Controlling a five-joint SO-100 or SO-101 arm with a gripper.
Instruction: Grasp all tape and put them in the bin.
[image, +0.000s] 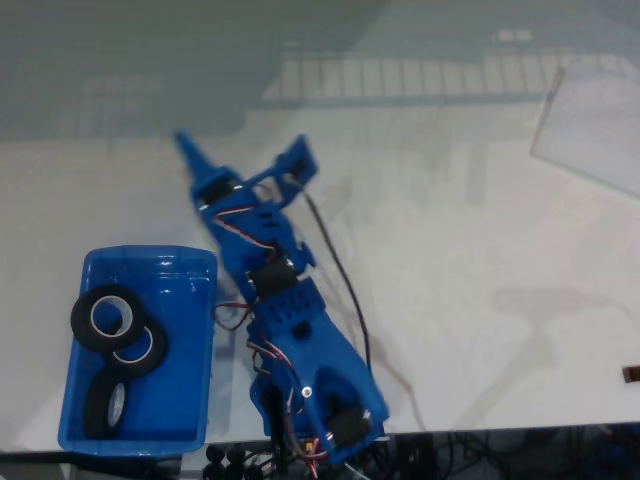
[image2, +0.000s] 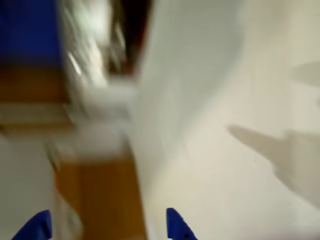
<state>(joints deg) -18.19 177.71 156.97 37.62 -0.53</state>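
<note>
Your claw (image: 245, 158) stands wide open and holds nothing. In the fixed view its pointed finger (image: 192, 153) reaches toward the upper left and the wrist camera on its mount juts to the upper right, with bare tabletop (image: 480, 260) between and beyond them. Neither finger touches a tape or the bin.

In the wrist view the two blue fingertips (image2: 178, 227) poke up from the bottom edge, well apart, with nothing between them. That picture is heavily smeared, so the pale surface, the orange-brown patch and the blue block at top left can't be identified with any confidence; the blue block may be the bin.

The bin (image: 190, 262) sits at the lower left of the fixed view, just beside your arm (image: 300, 340), which lies stretched along its right side. All three tapes are inside it. One tape (image: 106, 318) lies flat against the left wall, a second tape (image: 138, 349) overlaps it just below and to the right, and a third tape (image: 107, 405) stands on edge near the bottom left corner.
</note>
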